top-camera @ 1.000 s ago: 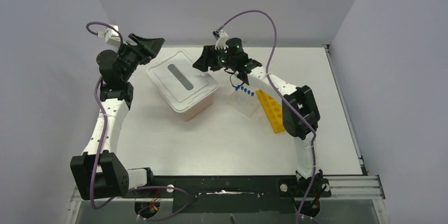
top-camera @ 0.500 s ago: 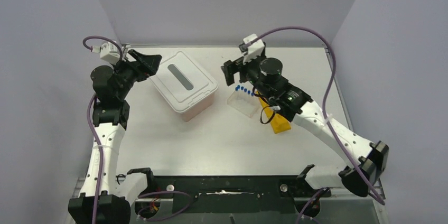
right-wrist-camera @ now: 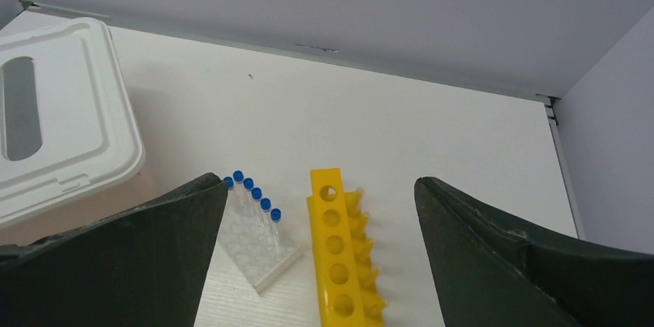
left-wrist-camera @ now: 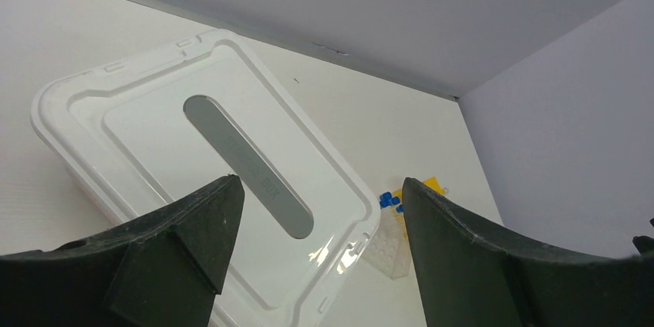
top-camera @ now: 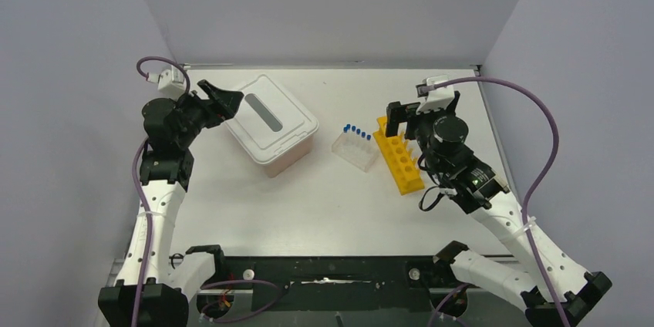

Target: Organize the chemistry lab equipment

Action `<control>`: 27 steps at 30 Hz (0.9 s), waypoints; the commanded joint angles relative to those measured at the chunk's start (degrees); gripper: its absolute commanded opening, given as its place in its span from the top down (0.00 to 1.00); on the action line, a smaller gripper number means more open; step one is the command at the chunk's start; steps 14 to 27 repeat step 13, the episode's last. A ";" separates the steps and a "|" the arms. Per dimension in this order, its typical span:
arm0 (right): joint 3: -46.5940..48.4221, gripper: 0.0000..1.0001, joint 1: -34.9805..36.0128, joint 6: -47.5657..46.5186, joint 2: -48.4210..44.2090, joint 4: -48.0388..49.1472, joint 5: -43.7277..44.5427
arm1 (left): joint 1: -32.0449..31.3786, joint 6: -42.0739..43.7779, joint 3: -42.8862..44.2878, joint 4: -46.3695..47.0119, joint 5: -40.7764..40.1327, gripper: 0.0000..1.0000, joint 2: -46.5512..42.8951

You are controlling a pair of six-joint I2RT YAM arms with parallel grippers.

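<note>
**Landmark:** the pink tub (top-camera: pixel 287 159), standing on the bench (top-camera: pixel 324 203) with its white lid (top-camera: pixel 285 123) seated flat on top.

**Claws:** The left claw (left-wrist-camera: pixel 319 182) hangs above the tub's left rear corner, jaws spread wide, nothing between them. The right claw (right-wrist-camera: pixel 318 182) hangs well to the right of the tub, over the far end of the yellow holed rack (top-camera: pixel 399 159). Its jaws are also fully apart and empty.

**Equipment in view:** The clear tube rack (top-camera: pixel 356 153) sits just right of the tub and carries a row of blue-capped tubes (top-camera: pixel 356 133) along its rear edge, upright. The yellow holed rack lies beyond it, further from the tub, close alongside but apart from it. Its holes show empty.

**Progress:** No loose small items lie anywhere around the tub. Judged from this, they are probably packed inside, though the closed lid hides the contents and this cannot be confirmed. The two racks stand outside the tub in a tidy pair. With neither claw holding or touching anything, the task looks at or near completion. If anything is left, it is likely only squaring the racks against each other.
</note>
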 commanded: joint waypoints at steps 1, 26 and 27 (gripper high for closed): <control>0.23 0.02 -0.34 1.19 -0.50 0.90 1.00 | -0.30 0.92 0.50 1.74 0.49 0.25 -0.87; 5.71 0.02 -1.71 -1.21 4.88 0.68 -3.36 | -0.35 -0.24 0.28 2.06 0.51 0.25 -0.74; 5.71 0.02 -1.71 -1.21 4.88 0.68 -3.36 | -0.35 -0.24 0.28 2.06 0.51 0.25 -0.74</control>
